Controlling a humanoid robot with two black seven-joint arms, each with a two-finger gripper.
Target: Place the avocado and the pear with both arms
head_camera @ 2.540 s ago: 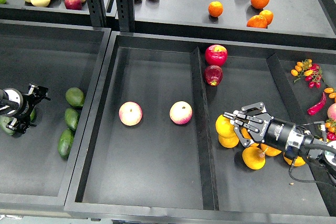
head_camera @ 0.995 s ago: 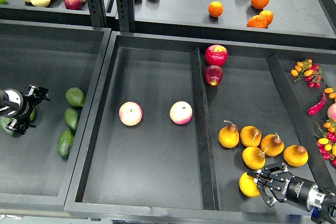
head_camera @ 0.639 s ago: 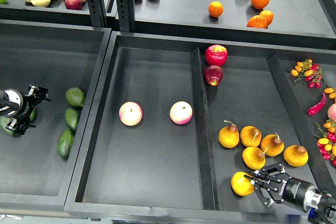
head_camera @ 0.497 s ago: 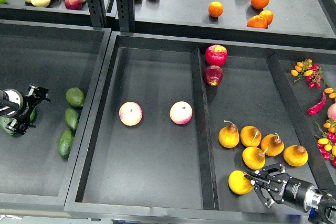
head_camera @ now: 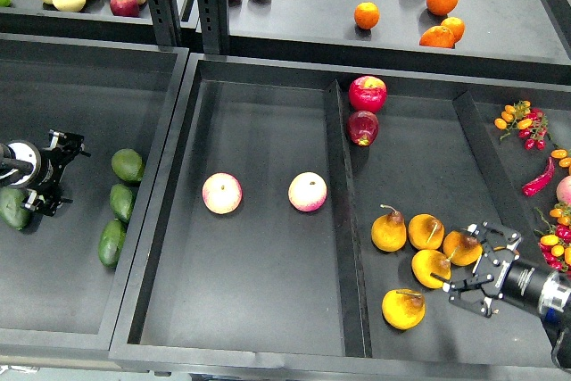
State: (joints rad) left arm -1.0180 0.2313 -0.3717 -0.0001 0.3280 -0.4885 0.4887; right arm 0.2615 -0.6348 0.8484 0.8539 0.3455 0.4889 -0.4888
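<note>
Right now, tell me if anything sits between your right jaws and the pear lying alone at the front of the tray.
Nothing visible does. The right gripper is open beside the pear cluster, and the lone pear lies below and to its left with only bare tray floor between them. The nearest other pear sits above that line.

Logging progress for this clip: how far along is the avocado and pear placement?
Both look placed. The pear lies free in the tray, right gripper open beside it. An avocado lies beside the open left gripper. Nothing is in hand; only retreating seems left.
</note>
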